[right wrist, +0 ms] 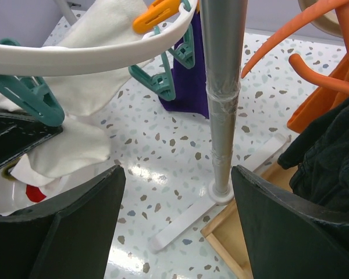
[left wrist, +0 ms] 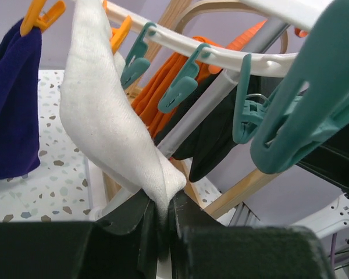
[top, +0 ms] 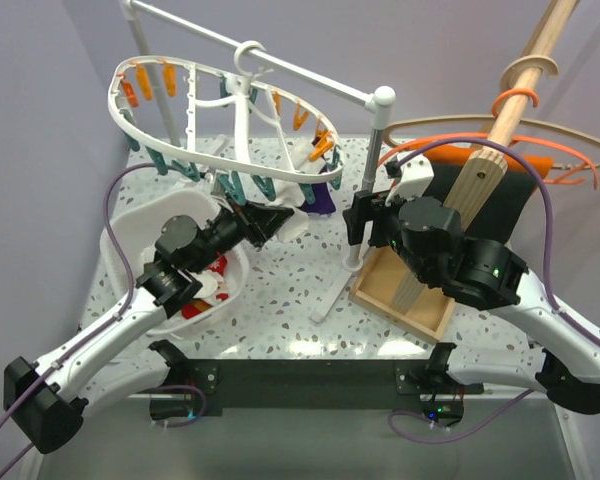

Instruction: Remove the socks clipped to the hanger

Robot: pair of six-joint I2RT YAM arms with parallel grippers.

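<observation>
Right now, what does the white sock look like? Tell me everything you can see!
The white sock is small, soft and knitted-looking, plain with no pattern. It hangs from the white hanger, pulled out at a slant and twisted into folds near its lower end. Its top runs out of the left wrist view, so the clip holding it is hidden there. It is pinched above its bottom tip, between the shut fingers of the left gripper. A dark purple sock hangs beside it.

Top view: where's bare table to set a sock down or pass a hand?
Free: the table between the white basin and the wooden tray, crossed by the rack's foot bar. Crowded: under the hanger, where the left gripper pinches the white sock; far right, black cloth and orange hangers.
</observation>
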